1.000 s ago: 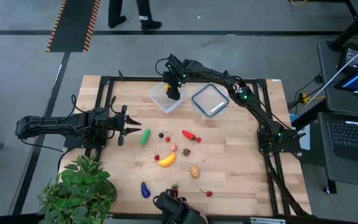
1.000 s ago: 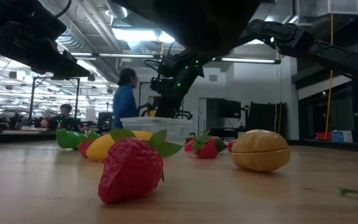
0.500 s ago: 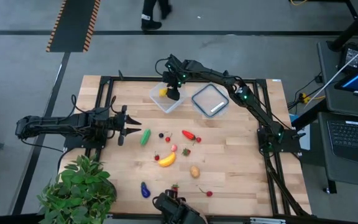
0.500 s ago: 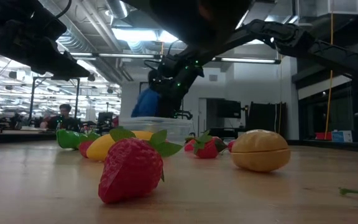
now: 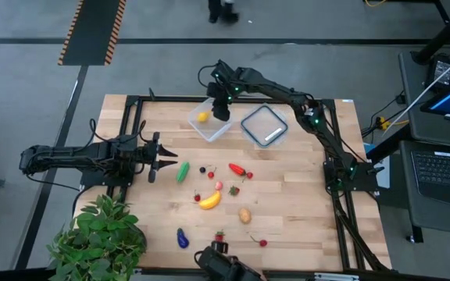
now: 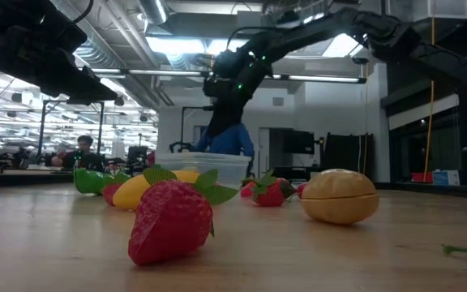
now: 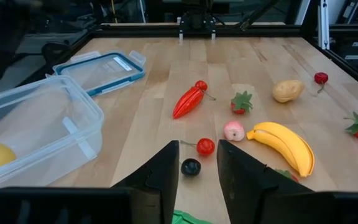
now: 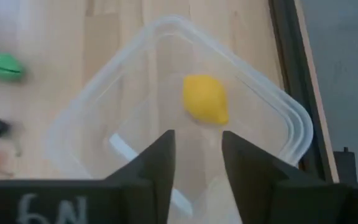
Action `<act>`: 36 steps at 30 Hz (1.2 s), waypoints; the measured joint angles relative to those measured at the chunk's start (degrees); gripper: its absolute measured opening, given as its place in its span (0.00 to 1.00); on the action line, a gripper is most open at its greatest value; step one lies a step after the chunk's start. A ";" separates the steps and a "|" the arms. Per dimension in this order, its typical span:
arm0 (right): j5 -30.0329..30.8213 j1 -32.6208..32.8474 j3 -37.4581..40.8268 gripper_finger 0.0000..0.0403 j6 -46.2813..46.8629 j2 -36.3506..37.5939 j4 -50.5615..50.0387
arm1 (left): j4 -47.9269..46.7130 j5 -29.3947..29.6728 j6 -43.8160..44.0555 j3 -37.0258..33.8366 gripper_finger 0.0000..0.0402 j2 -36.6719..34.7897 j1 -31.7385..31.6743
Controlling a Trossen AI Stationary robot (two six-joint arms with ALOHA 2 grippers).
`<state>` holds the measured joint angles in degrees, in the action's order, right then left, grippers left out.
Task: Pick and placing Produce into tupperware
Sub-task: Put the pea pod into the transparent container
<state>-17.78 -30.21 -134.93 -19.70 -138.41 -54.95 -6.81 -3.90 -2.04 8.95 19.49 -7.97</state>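
Your yellow lemon lies loose on the floor of the clear tupperware tub at the far side of the table, with the lid lying just beside it. Everything else waits on the bare wood: the green piece nearest the left arm, a red pepper, a banana, a tan potato-like piece, a purple eggplant-like one, strawberries, and small cherries on thin stems.

These pieces look like hollow or solid toy plastic, so expect them to be light, stiff and smooth, and likely to roll or skid if you nudge them. Take the long ones (banana, pepper, green piece) across their narrow middle, not end to end. The round berries and cherries are tiny; centre your fingers on the body, since the stems look too thin to hold. The tub itself is probably light enough to slide if bumped.

Your right gripper hangs above the tub, its fingers apart with only a narrow gap, holding nothing. Your left gripper waits just beside the green piece, fingers likewise parted a little and empty.
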 joint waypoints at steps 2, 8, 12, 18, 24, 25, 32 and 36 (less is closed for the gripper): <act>0.10 0.22 0.00 0.25 0.01 0.98 -1.61 | -0.02 0.00 0.02 0.00 0.24 0.00 0.00; 0.13 2.29 -0.02 0.02 -0.13 1.69 -6.56 | -0.02 0.00 0.04 0.00 0.21 0.00 0.00; 0.13 3.04 0.35 0.01 0.36 1.70 -10.02 | 0.00 -0.01 0.12 0.01 0.19 0.00 0.00; 0.13 4.60 0.46 0.01 2.94 2.28 -10.81 | 0.00 -0.02 0.32 0.00 0.17 0.00 0.00; 0.11 6.76 0.46 0.01 3.48 5.17 -10.99 | -0.02 -0.02 0.46 0.00 0.14 0.00 0.00; 0.11 6.99 0.46 0.01 3.82 5.68 -11.16 | -0.02 -0.02 0.48 0.00 0.13 0.00 0.00; 0.16 7.58 0.46 0.01 4.48 9.55 -15.59 | -0.05 -0.04 2.99 0.02 0.10 0.00 0.00; 0.22 7.73 0.46 0.01 4.76 11.25 -18.53 | -0.40 -0.06 3.44 0.00 0.09 0.00 0.11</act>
<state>-17.56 -22.48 -134.47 -14.94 -127.16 -73.48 -7.20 -3.96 1.40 8.95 19.49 -7.86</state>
